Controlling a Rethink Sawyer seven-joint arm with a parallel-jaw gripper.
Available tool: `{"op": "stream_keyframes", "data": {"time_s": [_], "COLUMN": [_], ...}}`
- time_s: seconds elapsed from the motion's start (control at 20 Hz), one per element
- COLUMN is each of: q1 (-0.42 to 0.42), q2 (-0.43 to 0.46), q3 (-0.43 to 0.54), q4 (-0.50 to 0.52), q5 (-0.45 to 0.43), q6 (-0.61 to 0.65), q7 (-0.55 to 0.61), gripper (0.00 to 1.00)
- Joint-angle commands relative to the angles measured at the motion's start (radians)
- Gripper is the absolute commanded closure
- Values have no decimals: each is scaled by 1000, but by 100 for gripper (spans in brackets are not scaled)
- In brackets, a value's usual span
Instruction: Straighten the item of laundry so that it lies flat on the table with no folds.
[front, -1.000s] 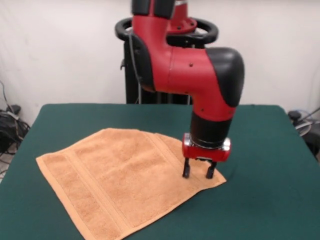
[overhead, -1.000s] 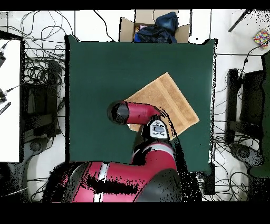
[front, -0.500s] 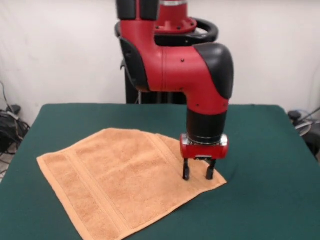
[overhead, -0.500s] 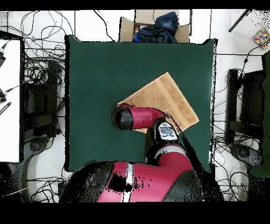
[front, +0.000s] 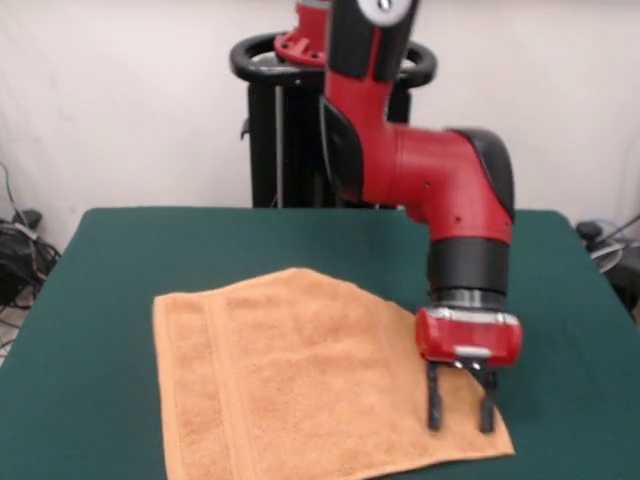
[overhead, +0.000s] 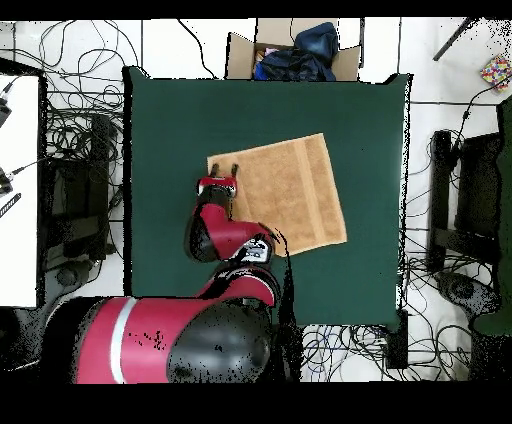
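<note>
Towel (front: 300, 380) lies spread on the green table (front: 120, 260), and from where I sit it looks nearly flat, with only a gentle rise toward its far edge. I see woven border bands running down one side. My gripper (front: 461, 402) leans at a slant over the towel's corner, fingers (front: 434, 400) apart, their tips down on the cloth. Overhead, the towel (overhead: 285, 192) sits near the table's (overhead: 180, 110) middle, gripper (overhead: 223, 171) at its corner.

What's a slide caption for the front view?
Sawyer gripper, fingers apart, at the corner of an orange towel spread on the green table.
</note>
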Motion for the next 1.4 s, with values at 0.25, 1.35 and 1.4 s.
{"op": "stream_keyframes", "data": {"time_s": [0.25, 1.35, 1.4], "q1": [14, 95, 78], "q2": [268, -262, -264], "q3": [117, -42, -20], "q4": [-112, -39, -27], "q5": [132, 254, 252], "q6": [-234, 1029, 997], "q7": [198, 82, 92], "gripper": [0, 0, 0]}}
